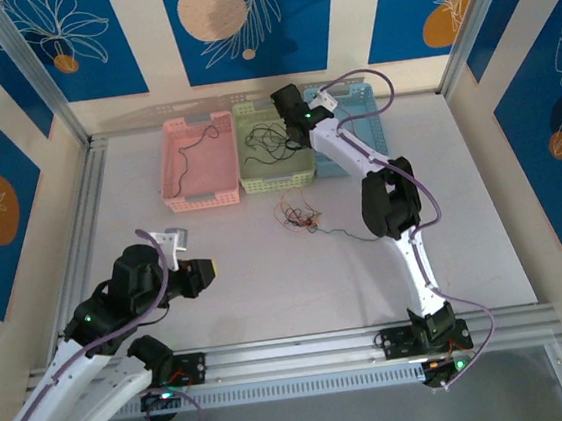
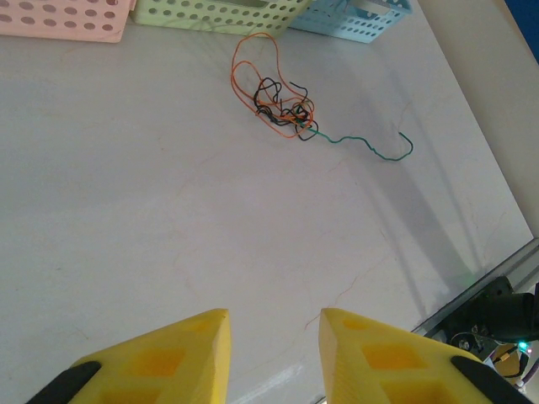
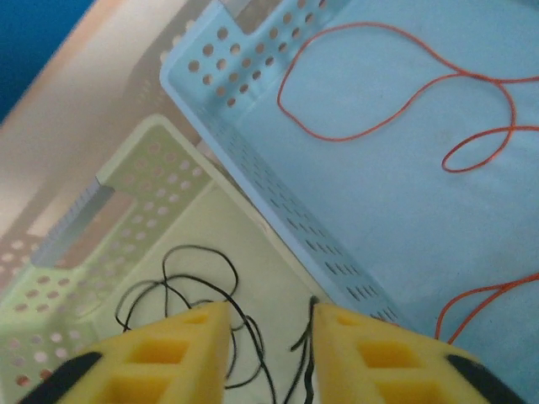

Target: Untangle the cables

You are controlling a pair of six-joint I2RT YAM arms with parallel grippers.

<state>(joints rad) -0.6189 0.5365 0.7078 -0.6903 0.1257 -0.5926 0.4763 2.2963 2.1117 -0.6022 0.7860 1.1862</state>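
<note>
Orange cable (image 3: 337, 137) runs off the right wrist view's edge.

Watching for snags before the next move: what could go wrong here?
The black wire in the green basket lies right at the open right tool; lifting away may drag it out. The tangle on the table knots orange, black and green strands together; pulling one may haul the whole clump.

No legible text or labels
</note>
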